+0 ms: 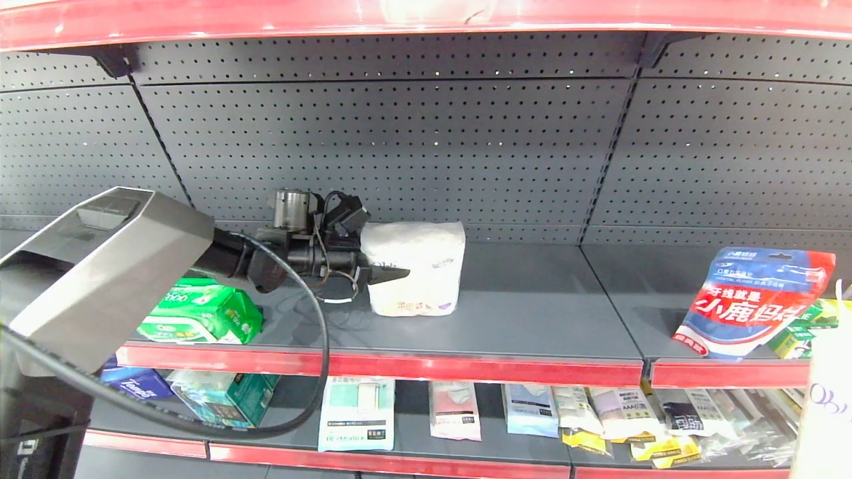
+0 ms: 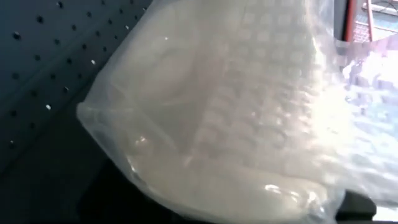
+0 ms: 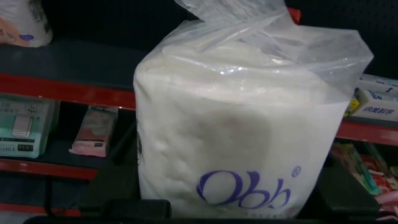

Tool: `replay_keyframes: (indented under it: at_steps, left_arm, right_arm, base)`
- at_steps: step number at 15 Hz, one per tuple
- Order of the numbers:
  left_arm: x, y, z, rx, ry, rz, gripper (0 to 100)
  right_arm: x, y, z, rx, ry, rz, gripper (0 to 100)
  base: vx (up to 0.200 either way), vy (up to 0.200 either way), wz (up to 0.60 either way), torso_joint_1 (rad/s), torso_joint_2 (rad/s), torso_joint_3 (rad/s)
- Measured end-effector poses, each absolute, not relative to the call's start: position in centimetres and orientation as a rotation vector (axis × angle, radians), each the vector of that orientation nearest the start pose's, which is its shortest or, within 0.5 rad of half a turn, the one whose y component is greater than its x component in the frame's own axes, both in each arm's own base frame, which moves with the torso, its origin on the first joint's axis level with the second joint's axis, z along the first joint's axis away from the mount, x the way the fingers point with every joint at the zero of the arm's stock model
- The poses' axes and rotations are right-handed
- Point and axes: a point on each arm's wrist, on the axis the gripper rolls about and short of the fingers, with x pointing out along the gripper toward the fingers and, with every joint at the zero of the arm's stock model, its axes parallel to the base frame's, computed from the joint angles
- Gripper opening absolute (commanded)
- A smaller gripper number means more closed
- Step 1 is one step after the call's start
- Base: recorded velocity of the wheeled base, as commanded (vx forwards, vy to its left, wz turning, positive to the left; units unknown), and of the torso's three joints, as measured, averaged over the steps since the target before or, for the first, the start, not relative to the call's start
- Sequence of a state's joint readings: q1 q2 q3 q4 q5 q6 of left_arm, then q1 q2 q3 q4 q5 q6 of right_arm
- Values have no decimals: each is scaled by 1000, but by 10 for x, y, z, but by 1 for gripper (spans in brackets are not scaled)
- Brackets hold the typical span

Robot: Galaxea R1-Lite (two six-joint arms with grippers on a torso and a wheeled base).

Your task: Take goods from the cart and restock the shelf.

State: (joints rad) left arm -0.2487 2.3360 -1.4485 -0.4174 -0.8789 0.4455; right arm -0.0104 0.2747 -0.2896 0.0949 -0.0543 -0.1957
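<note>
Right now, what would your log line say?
left gripper: at tissue pack on shelf | right gripper: holding second pack | step: restocking

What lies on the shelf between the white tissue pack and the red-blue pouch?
Nothing: the head view shows only bare shelf between the white tissue pack and the red-blue pouch.

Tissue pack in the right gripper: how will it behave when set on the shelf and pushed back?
Probably light and squashy: the tissue pack is soft white paper in thin film, so a push may dent it before it slides. The loose, crinkled film at its top looks slippery and poor to grip. Its blocky shape suggests it won't roll.
</note>
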Motion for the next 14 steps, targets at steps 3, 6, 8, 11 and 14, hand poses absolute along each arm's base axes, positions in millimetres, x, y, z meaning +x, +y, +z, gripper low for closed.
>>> replay_keyframes:
  at_steps: [3, 6, 8, 11, 14]
  left_arm:
    - [425, -121, 93, 227, 238, -1182, 0]
    - [407, -113, 88, 255, 201, -1202, 0]
    - [401, -109, 86, 261, 188, -1193, 0]
    - [391, -106, 78, 250, 209, -1196, 0]
    - [379, -104, 74, 236, 238, -1204, 0]
  right_arm:
    - [-13, -1, 150, -198, 89, -55, 0]
    - [-13, -1, 153, -197, 84, -55, 0]
    - [-13, -1, 153, -197, 84, -56, 0]
    - [-13, -1, 153, -197, 85, -56, 0]
    - [-13, -1, 152, -197, 87, -58, 0]
  base:
    - [0, 0, 0, 0, 0, 0]
    - [0, 0, 0, 0, 0, 0]
    - [0, 0, 0, 0, 0, 0]
    - [0, 0, 0, 0, 0, 0]
    - [0, 0, 0, 0, 0, 0]
